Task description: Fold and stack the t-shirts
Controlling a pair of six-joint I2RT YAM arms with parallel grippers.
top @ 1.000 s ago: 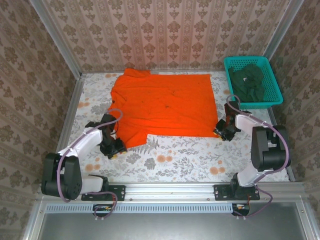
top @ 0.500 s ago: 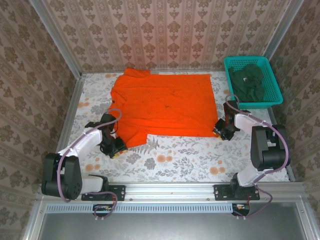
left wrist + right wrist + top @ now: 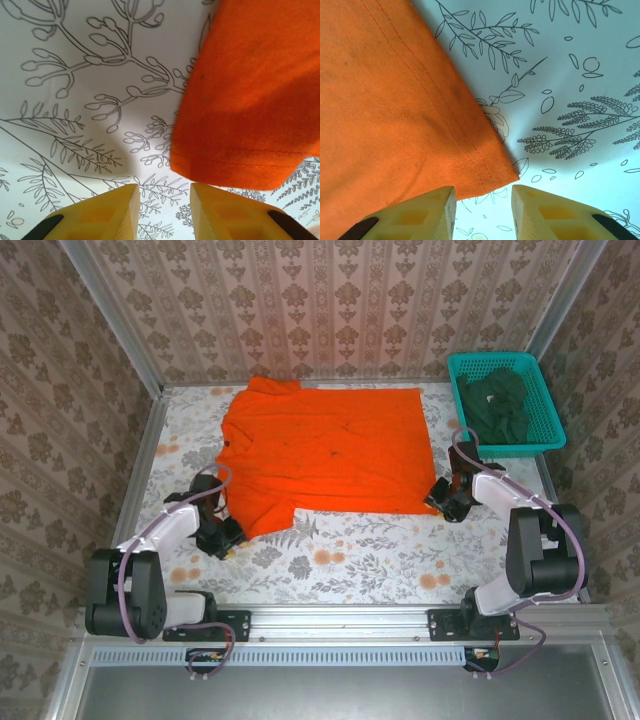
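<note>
Both arms are working low at the near edge of the orange t-shirt (image 3: 330,445), with nothing gripped.
The shirt is lying spread flat on the flowered table (image 3: 350,550), collar toward the left and hem toward the right. The left gripper (image 3: 222,537) is sitting just off the near sleeve; in the left wrist view its yellow fingers (image 3: 110,215) are standing a narrow gap apart over bare tabletop, with the sleeve hem (image 3: 235,167) just ahead of them. The right gripper (image 3: 447,502) is sitting at the shirt's near right corner; in the right wrist view its jaws are standing apart by a similar gap, with the corner of the hem (image 3: 490,170) reaching the left finger and no cloth pinched. The dark green t-shirts (image 3: 497,405) are lying heaped in the teal basket (image 3: 548,405) at the far right.
</note>
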